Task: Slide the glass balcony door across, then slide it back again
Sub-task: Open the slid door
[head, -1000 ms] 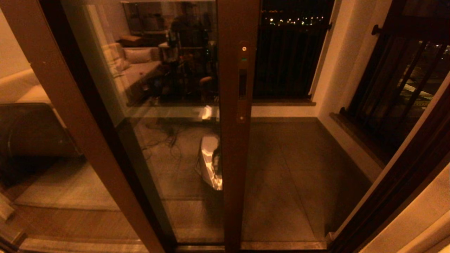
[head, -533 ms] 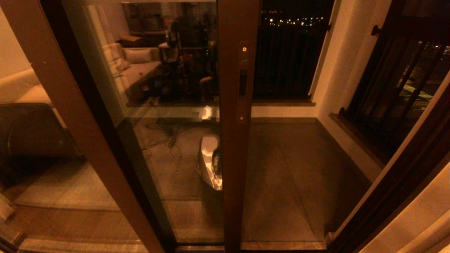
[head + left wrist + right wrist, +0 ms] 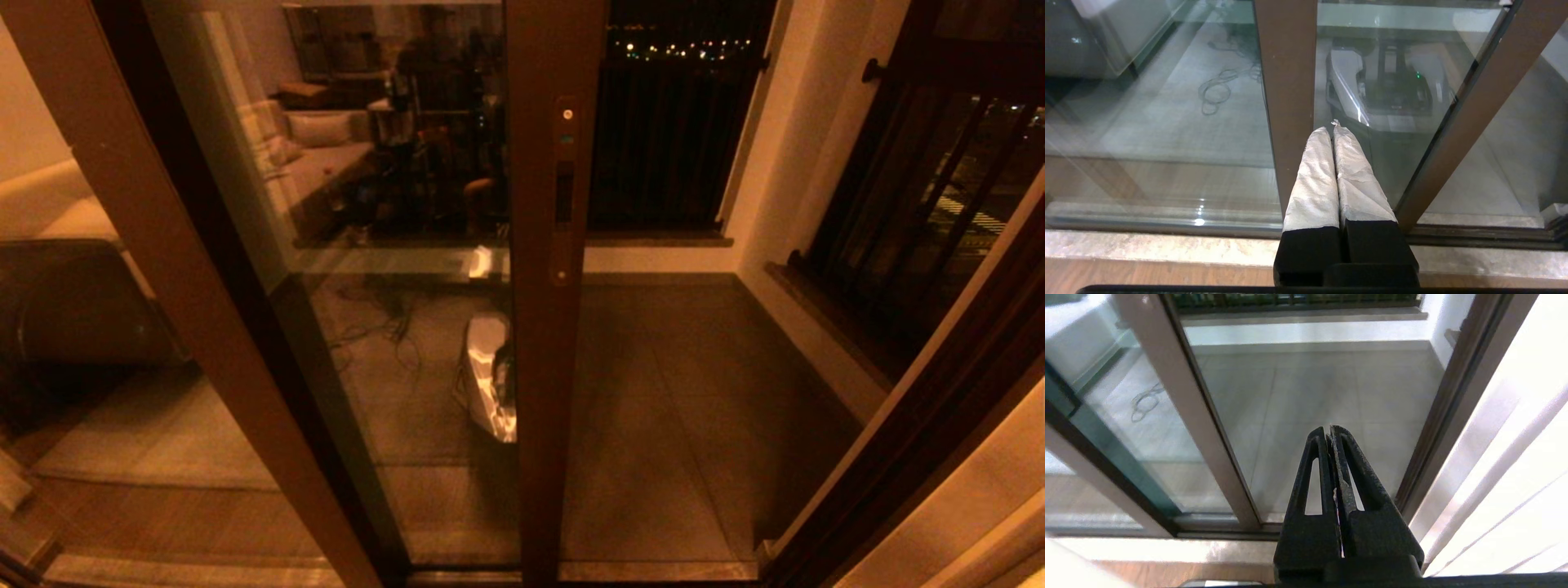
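The glass balcony door (image 3: pixel 392 245) fills the left and middle of the head view, its pane mirroring the room. Its dark brown upright rail (image 3: pixel 555 343) carries the slim handle slot (image 3: pixel 563 192) and a small round lock (image 3: pixel 567 113). To the right of the rail the doorway stands open onto the balcony. Neither arm shows in the head view. My left gripper (image 3: pixel 1333 127), shut with white-wrapped fingers, hangs low just before the glass and a brown upright (image 3: pixel 1286 102). My right gripper (image 3: pixel 1329 429) is shut, empty, and low before the open gap beside the door's edge (image 3: pixel 1188 416).
The tiled balcony floor (image 3: pixel 669 392) lies beyond the opening, with dark railings (image 3: pixel 669 139) at the back and right. The dark door jamb (image 3: pixel 922 408) slants down the right side. A second brown-framed pane (image 3: pixel 163 286) stands on the left. The sill track (image 3: pixel 1167 228) runs below.
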Robot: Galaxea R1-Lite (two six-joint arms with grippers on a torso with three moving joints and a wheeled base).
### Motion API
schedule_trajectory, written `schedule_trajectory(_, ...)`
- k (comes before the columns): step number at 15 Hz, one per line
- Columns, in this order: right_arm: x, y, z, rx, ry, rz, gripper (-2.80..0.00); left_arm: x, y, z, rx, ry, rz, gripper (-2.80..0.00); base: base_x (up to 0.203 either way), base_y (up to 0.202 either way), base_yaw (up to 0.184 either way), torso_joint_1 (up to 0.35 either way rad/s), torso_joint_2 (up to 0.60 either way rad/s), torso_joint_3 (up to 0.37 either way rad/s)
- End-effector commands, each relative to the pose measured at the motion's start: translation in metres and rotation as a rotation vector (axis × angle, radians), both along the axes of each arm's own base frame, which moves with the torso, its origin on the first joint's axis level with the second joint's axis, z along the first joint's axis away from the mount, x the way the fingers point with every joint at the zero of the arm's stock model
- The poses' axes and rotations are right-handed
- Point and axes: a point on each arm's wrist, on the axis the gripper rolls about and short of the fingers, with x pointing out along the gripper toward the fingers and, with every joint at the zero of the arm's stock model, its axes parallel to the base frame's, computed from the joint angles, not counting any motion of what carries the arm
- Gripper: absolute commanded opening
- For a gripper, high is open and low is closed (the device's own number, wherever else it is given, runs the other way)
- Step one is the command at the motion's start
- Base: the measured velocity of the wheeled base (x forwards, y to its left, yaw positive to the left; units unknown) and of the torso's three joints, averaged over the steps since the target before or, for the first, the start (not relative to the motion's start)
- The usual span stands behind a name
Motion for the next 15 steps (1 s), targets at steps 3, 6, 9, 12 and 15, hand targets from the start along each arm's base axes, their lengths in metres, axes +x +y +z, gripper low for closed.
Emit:
schedule_trajectory(3, -0.005, -0.002, -0.065, -0.133, 0.021, 0.017, -2.8, 0.0, 0.0, 0.0, -0.001, 0.0, 0.0, -2.8, 0.0, 0.0, 0.0, 0.0, 0.0, 0.0)
schedule_trajectory(6, 0.026, -0.003, -0.105, -0.162, 0.136, 0.003, -2.8, 0.0, 0.0, 0.0, -0.001, 0.0, 0.0, -2.8, 0.0, 0.0, 0.0, 0.0, 0.0, 0.0)
schedule_trajectory(9, 0.059, -0.003, -0.14, -0.183, 0.09, -0.014, -2.8, 0.0, 0.0, 0.0, -0.001, 0.0, 0.0, -2.8, 0.0, 0.0, 0.0, 0.0, 0.0, 0.0)
schedule_trajectory(12, 0.073, -0.004, -0.152, -0.166, -0.036, -0.056, -2.8, 0.0, 0.0, 0.0, -0.001, 0.0, 0.0, -2.8, 0.0, 0.0, 0.0, 0.0, 0.0, 0.0)
schedule_trajectory(15, 0.074, -0.004, -0.153, -0.133, -0.04, -0.061, -2.8, 0.0, 0.0, 0.0, -0.001, 0.0, 0.0, -2.8, 0.0, 0.0, 0.0, 0.0, 0.0, 0.0)
